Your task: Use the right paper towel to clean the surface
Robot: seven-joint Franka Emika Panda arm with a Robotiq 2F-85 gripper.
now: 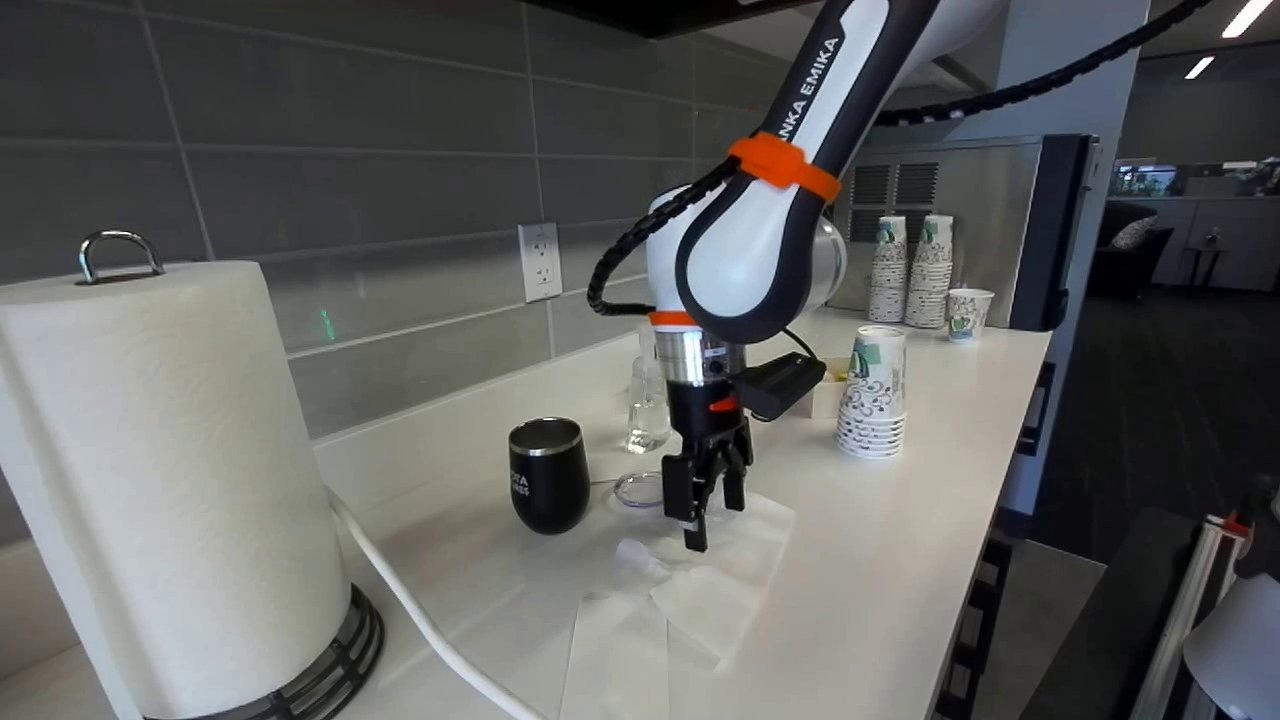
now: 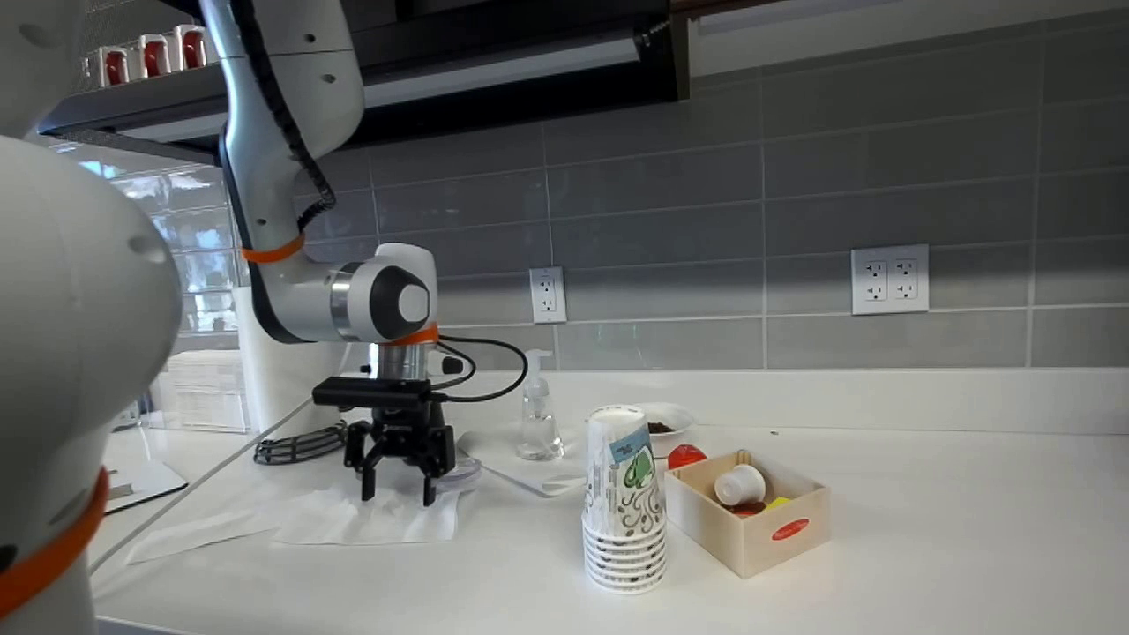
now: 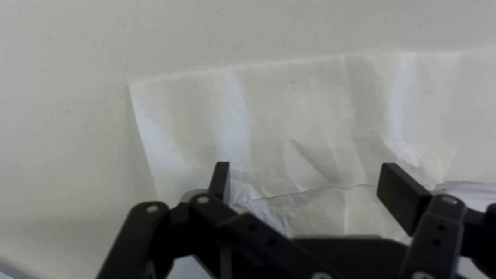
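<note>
The right paper towel (image 1: 708, 605) lies creased on the off-white countertop, the surface (image 1: 860, 560), with a raised crumpled fold in its middle. A second, flatter paper towel (image 1: 615, 655) lies beside it, also visible in an exterior view as a pale strip of towel (image 2: 198, 532). My gripper (image 1: 715, 525) points straight down above the right towel. Its jaws stand wide apart, with nothing clamped between them. In the wrist view the gripper (image 3: 308, 180) spans the towel's wrinkled ridge, and the towel (image 3: 271, 116) spreads out beyond the fingertips. Whether the fingertips touch the paper I cannot tell.
A black tumbler (image 1: 549, 475) and a clear lid (image 1: 640, 489) sit close to the gripper. Behind are a soap bottle (image 2: 538, 414), a stack of paper cups (image 2: 624, 503) and a wooden box (image 2: 750, 520). A paper towel roll (image 1: 170, 480) and white cable (image 1: 430, 630) stand nearby.
</note>
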